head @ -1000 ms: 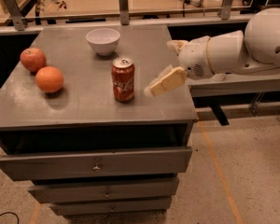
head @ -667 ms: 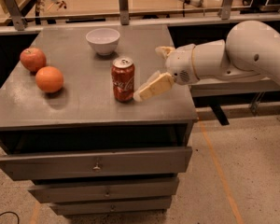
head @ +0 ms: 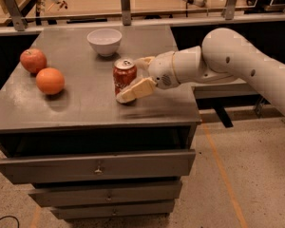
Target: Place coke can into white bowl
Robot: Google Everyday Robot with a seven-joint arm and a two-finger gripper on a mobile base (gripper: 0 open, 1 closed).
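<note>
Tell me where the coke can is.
In the camera view the coke can stands upright mid cabinet top, in front of the white bowl, right of the orange, with the pincer straddling it from the right.

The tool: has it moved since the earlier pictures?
Yes. The tool has moved left, up to the coke can, which stands unmoved; its fingers now flank the can.

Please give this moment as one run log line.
phase: pre-grasp | end effector: open, around coke can | coke can: upright | white bowl: empty, behind it

Red coke can (head: 124, 74) at cream pincer (head: 132, 79), white bowl (head: 104, 45)
</note>
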